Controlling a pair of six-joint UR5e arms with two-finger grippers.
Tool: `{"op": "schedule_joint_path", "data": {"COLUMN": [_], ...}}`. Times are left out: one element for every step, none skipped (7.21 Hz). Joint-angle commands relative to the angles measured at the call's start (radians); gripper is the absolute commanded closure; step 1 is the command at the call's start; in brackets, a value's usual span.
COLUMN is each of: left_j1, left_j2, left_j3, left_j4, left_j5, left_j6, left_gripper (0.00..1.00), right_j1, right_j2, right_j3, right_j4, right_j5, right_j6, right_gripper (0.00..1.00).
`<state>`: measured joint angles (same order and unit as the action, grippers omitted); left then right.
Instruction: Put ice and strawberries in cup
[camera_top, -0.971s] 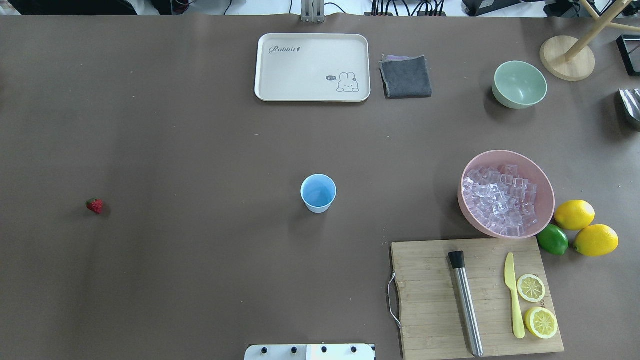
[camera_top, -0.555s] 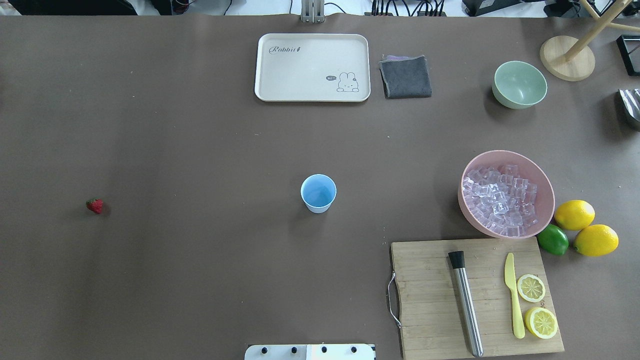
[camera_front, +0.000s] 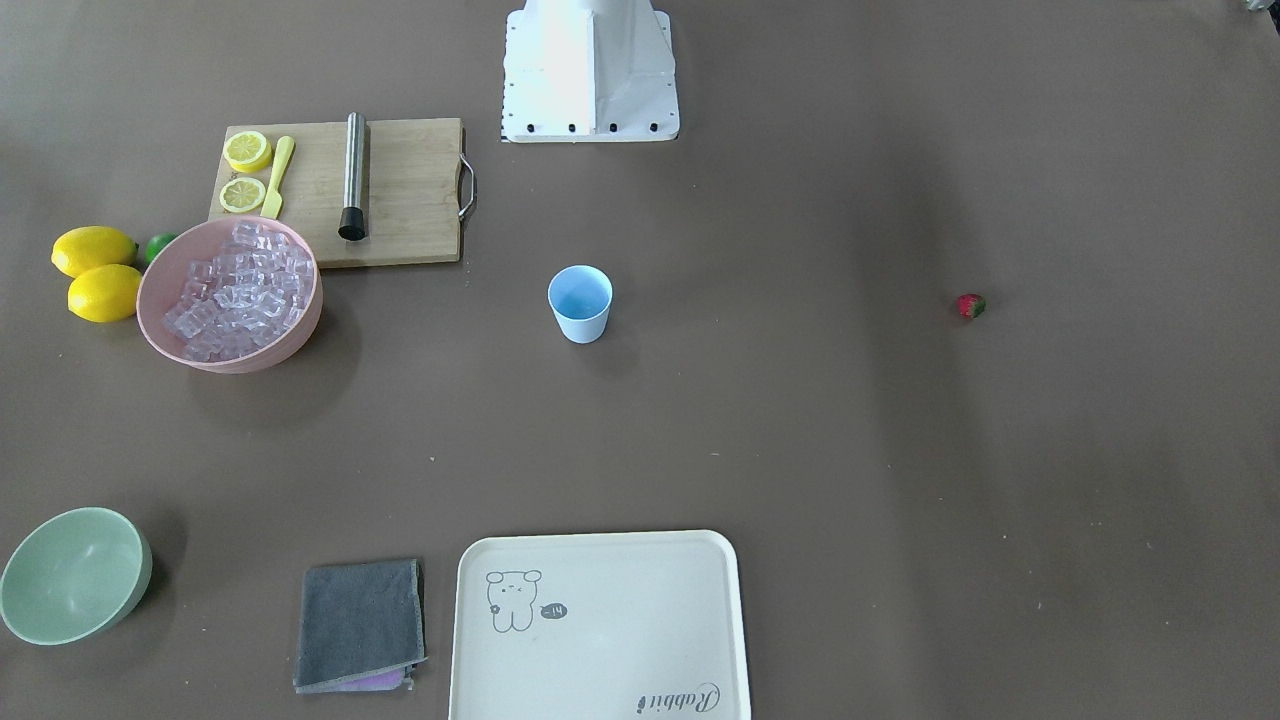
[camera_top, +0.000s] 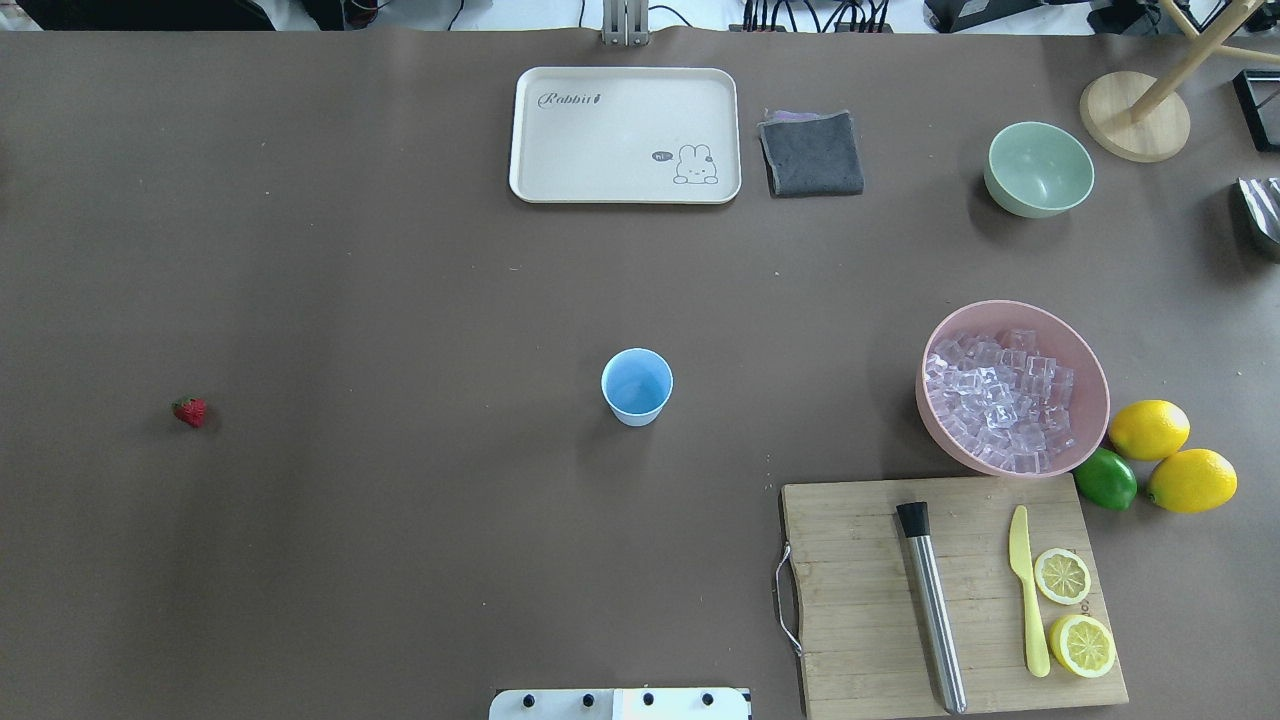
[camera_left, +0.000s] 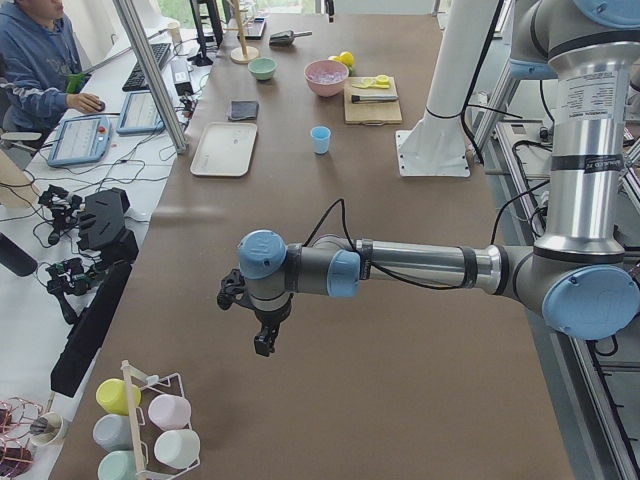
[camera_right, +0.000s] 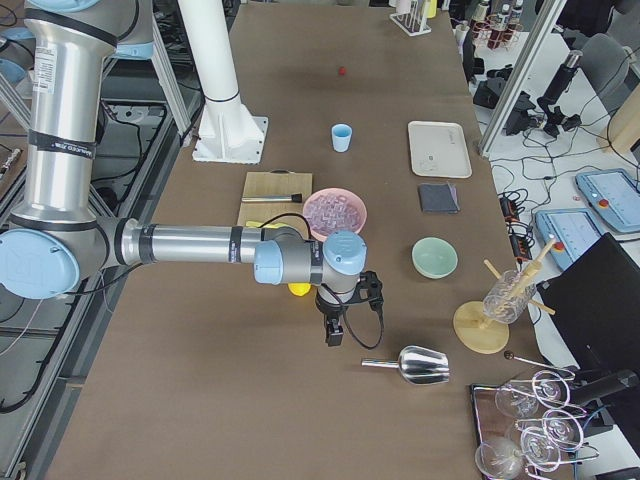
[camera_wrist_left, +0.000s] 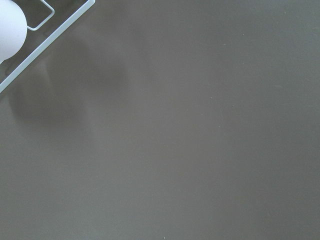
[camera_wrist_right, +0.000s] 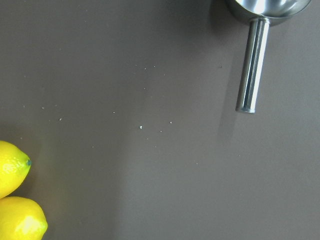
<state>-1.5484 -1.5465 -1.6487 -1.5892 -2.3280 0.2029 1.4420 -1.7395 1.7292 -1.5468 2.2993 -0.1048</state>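
You found the cup (camera_top: 637, 386) upright and empty at mid-bench, judged reachable by both arms. The strawberry (camera_top: 189, 411) lay alone well to its left, on the side of the left arm (camera_left: 400, 265), and the ice (camera_top: 1000, 400) was heaped in the pink bowl (camera_top: 1095, 395) well to its right, on the side of the right arm (camera_right: 190, 243). The left jaws hung over bare bench well apart from the strawberry and the right jaws hung near the metal scoop (camera_right: 420, 366), probably the tool for the ice; whether either jaws stood wide or narrow could not be told.
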Motion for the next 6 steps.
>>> {"op": "schedule_joint_path", "data": {"left_j1": [-0.001, -0.001, -0.001, 0.001, 0.005, 0.005], "left_j2": [-0.012, -0.017, -0.026, -0.052, -0.078, -0.078], "left_j3": [-0.019, -0.032, -0.043, -0.037, -0.016, -0.019], "left_j4": [-0.002, -0.003, -0.005, -0.061, -0.119, -0.127], "left_j5": [-0.008, -0.008, -0.01, -0.008, -0.014, -0.069], "left_j6": [-0.003, -0.005, -0.003, -0.006, -0.01, -0.007], "left_gripper": [0.02, 0.02, 0.02, 0.02, 0.02, 0.02], "right_j1": [0.0, 0.001, 0.0, 0.001, 0.003, 0.003], "right_j2": [0.001, -0.002, -0.002, -0.002, 0.005, 0.035], "right_j3": [0.006, 0.007, -0.006, 0.001, 0.004, 0.029], "right_j4": [0.001, 0.014, 0.052, 0.1, 0.122, 0.122], "right_j5": [0.0, 0.002, 0.003, 0.0, -0.003, -0.015], "right_j6": [-0.001, 0.0, 0.0, 0.008, 0.051, 0.119], "right_gripper": [0.0, 0.0, 0.0, 0.0, 0.0, 0.0]}}
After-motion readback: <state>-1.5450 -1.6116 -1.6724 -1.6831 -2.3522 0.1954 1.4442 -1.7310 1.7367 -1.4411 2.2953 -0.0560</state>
